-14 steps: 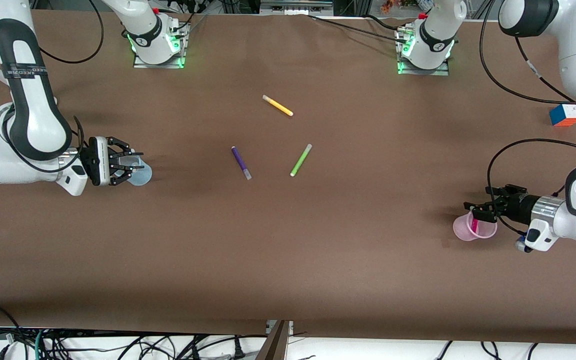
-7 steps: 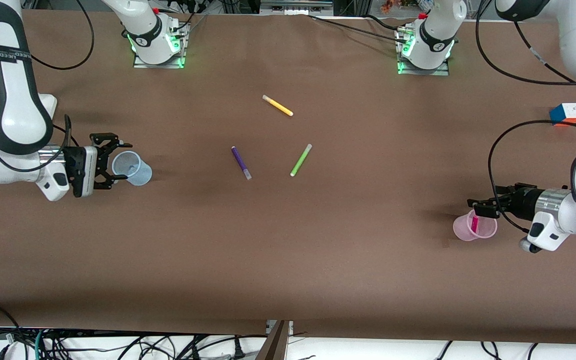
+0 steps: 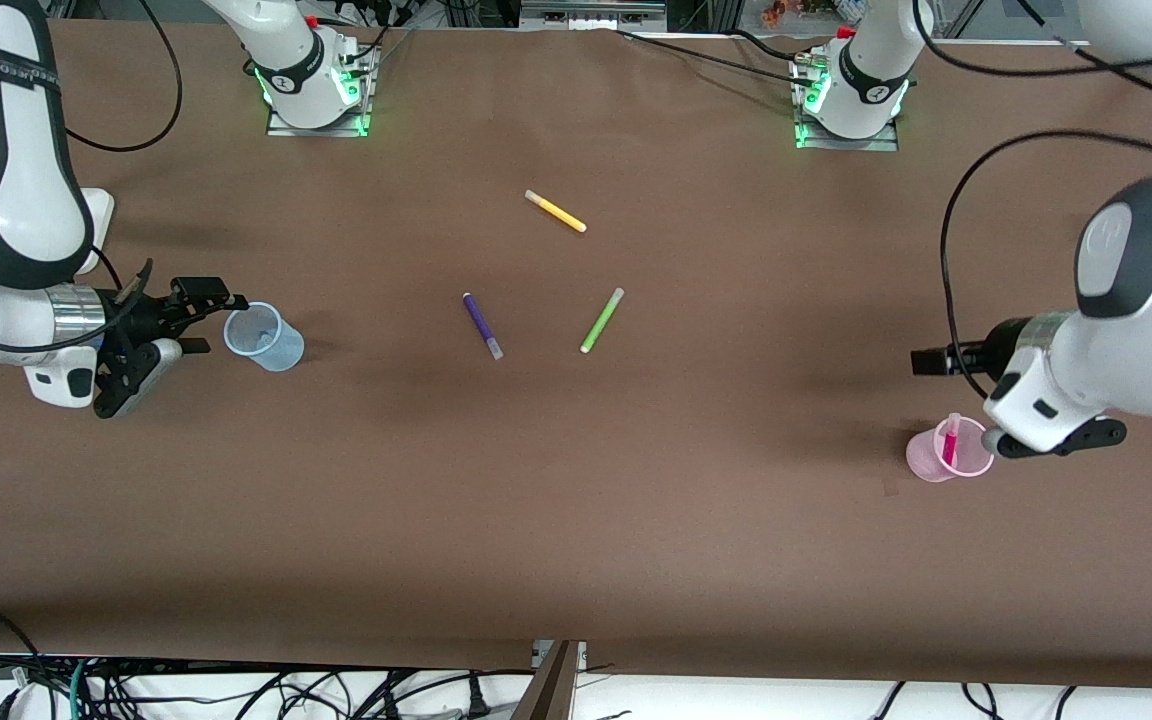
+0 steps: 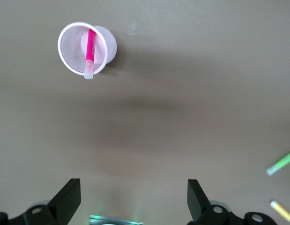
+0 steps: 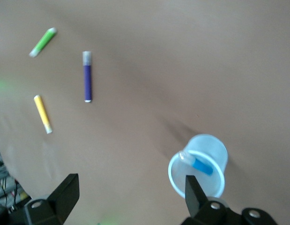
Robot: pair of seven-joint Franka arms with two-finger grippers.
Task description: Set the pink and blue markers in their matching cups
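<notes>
The pale pink cup point(image 3: 936, 458) stands upright near the left arm's end of the table, with the pink marker point(image 3: 951, 440) leaning inside it, cap up. Both show in the left wrist view, the cup point(image 4: 107, 44) and the marker point(image 4: 90, 47). My left gripper point(image 3: 928, 362) is open and empty over bare table beside that cup. The pale blue cup point(image 3: 271, 345) stands near the right arm's end and holds the blue marker point(image 5: 200, 165), seen in the right wrist view inside the cup point(image 5: 217, 154). My right gripper point(image 3: 204, 318) is open and empty, just beside the blue cup.
A purple marker point(image 3: 482, 325), a lime-green marker point(image 3: 601, 320) and a yellow marker point(image 3: 555, 211) lie loose mid-table. The robot bases point(image 3: 314, 80) stand along the table edge farthest from the front camera.
Both grippers have drawn back from their cups. The left gripper has left the pink cup's rim and swung away; the right gripper has backed off the blue cup. Cups and markers stayed put.
</notes>
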